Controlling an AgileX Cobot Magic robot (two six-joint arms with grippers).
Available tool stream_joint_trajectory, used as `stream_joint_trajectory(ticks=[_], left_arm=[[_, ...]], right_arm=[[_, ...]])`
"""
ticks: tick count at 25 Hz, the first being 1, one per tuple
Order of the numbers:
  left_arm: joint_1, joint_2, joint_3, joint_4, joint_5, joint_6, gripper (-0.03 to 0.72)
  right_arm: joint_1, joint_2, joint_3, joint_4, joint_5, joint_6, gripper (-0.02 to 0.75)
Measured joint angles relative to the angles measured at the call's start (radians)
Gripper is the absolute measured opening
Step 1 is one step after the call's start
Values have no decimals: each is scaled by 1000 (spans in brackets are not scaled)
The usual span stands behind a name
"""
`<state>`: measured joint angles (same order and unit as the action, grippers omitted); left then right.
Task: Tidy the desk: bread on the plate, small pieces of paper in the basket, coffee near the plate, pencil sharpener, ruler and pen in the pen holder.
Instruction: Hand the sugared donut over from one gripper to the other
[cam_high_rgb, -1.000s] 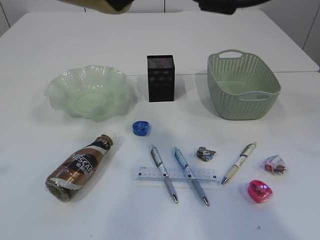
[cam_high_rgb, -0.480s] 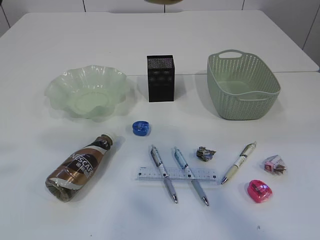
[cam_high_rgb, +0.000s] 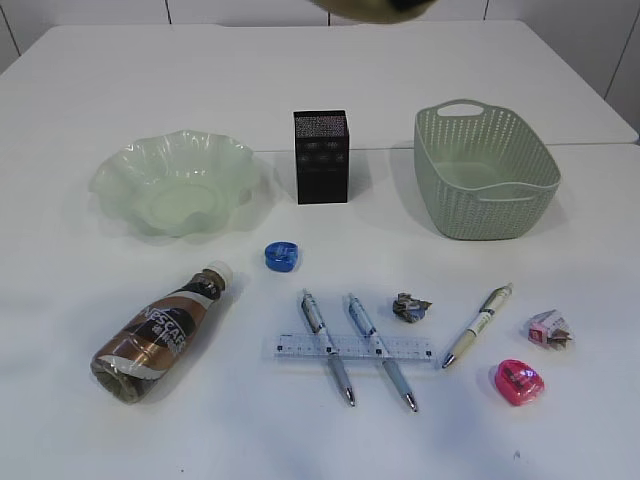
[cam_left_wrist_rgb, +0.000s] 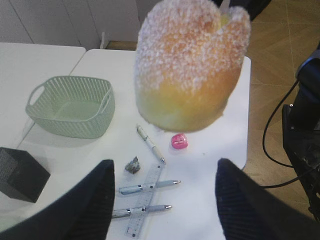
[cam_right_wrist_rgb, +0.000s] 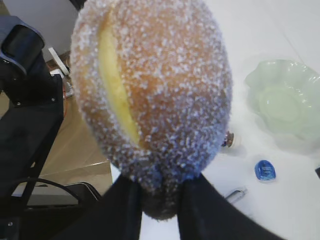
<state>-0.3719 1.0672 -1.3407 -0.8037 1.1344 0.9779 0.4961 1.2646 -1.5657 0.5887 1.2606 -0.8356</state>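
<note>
The sugar-dusted bread (cam_right_wrist_rgb: 150, 90) is clamped at its lower end by my right gripper (cam_right_wrist_rgb: 162, 185), high above the table. It shows at the exterior view's top edge (cam_high_rgb: 365, 8). My left gripper (cam_left_wrist_rgb: 165, 162) stands open, with the bread (cam_left_wrist_rgb: 190, 65) beyond its fingertips and not between them. On the table are the green plate (cam_high_rgb: 120, 180), black pen holder (cam_high_rgb: 321, 157), basket (cam_high_rgb: 520, 185), coffee bottle (cam_high_rgb: 160, 335) lying on its side, blue sharpener (cam_high_rgb: 282, 256), pink sharpener (cam_high_rgb: 519, 381), ruler (cam_high_rgb: 300, 348), three pens (cam_high_rgb: 478, 325) and two paper scraps (cam_high_rgb: 411, 307).
Two of the pens (cam_high_rgb: 326, 345) lie across the ruler. The second paper scrap (cam_high_rgb: 549, 329) sits just above the pink sharpener at the right. The table edge and floor with cables (cam_left_wrist_rgb: 280, 125) show beyond the left gripper.
The bread at the exterior view's top edge has shifted to the right. The dark gripper parts seen there a second ago have left the frame.
</note>
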Motion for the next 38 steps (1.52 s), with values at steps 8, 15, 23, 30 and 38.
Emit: stream_joint_trajectory(ticks=[8, 15, 23, 30, 38], left_arm=[[0, 0, 0, -85, 26, 66, 452], [0, 0, 0, -150, 52, 78, 455], [-6, 2, -2, -176, 52, 107, 489], [-6, 47, -2, -263, 42, 152, 489], [-6, 69, -2, -323, 42, 172, 491]], right_arm=[[0, -2, 34, 84, 0, -19, 158], [11, -2, 46, 99, 0, -29, 158], [19, -2, 49, 128, 0, -31, 157], [19, -2, 49, 150, 0, -34, 157], [19, -2, 49, 148, -2, -36, 157]])
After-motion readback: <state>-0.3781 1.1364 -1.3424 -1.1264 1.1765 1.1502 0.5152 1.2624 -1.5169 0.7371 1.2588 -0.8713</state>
